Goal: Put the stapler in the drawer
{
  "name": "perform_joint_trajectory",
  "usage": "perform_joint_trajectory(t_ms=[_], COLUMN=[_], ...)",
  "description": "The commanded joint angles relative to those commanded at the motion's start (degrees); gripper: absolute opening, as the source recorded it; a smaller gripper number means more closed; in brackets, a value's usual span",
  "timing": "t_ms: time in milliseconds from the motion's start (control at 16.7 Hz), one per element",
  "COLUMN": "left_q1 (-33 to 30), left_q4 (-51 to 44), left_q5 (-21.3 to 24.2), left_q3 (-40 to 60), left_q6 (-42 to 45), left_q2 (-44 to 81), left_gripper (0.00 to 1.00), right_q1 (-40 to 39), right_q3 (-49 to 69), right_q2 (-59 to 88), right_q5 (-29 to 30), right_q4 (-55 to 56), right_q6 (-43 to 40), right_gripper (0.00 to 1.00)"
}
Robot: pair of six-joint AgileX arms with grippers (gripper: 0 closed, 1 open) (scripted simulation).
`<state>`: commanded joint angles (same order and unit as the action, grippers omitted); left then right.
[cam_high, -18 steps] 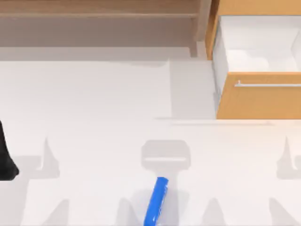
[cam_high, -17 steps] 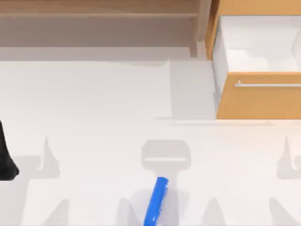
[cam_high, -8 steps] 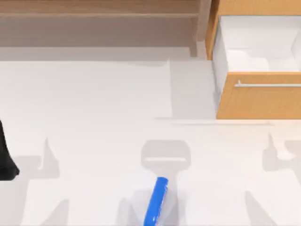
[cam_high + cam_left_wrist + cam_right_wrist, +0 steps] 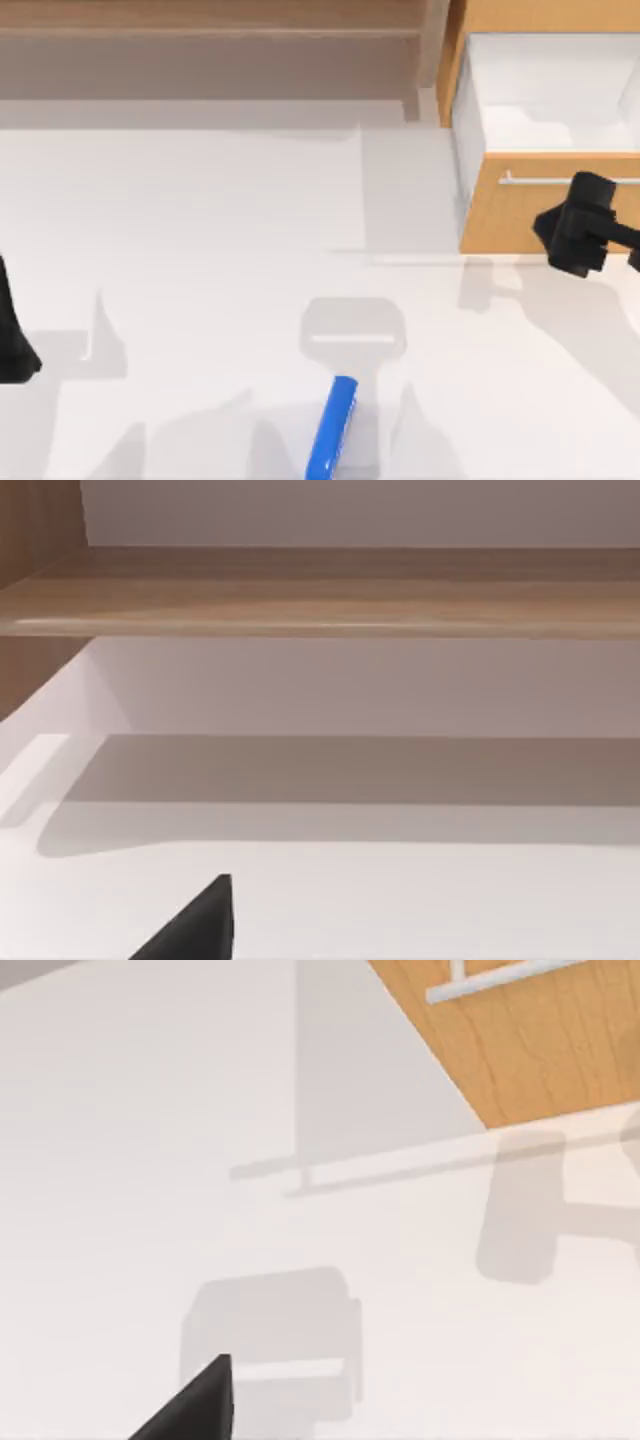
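Observation:
The blue stapler (image 4: 332, 428) lies flat on the white table near the front edge, about at the centre, with nothing touching it. At the back right stands the drawer (image 4: 545, 205), pulled open so its white inside (image 4: 545, 95) and silver handle (image 4: 560, 181) show. My right gripper (image 4: 577, 228) hovers in front of the drawer's wooden face, far to the right of the stapler and further back. The right wrist view looks down on the drawer front (image 4: 540, 1045) and bare table. My left gripper (image 4: 14, 340) is parked at the table's left edge.
A long pale wooden shelf (image 4: 210, 20) runs along the back and also appears in the left wrist view (image 4: 320, 590). A wooden post (image 4: 428, 55) stands between the shelf and the drawer. The white tabletop (image 4: 200, 220) is open between the stapler and the drawer.
My right arm has come in from the right edge and now sits in front of the drawer face. The stapler, the drawer and the left arm have not moved.

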<state>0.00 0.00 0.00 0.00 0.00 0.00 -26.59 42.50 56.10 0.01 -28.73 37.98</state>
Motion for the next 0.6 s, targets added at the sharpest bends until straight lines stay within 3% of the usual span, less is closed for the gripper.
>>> perform_joint_trajectory(t_ms=[600], left_q1=[0.0], left_q4=[0.0], left_q5=[0.0], left_q3=[0.0], left_q6=[0.0], left_q2=[0.0], left_gripper=[1.00], right_q1=[-24.4], right_q3=[33.9], right_q2=[48.6], right_q5=[0.5], right_q4=[-23.3], right_q6=[30.2], right_gripper=[1.00])
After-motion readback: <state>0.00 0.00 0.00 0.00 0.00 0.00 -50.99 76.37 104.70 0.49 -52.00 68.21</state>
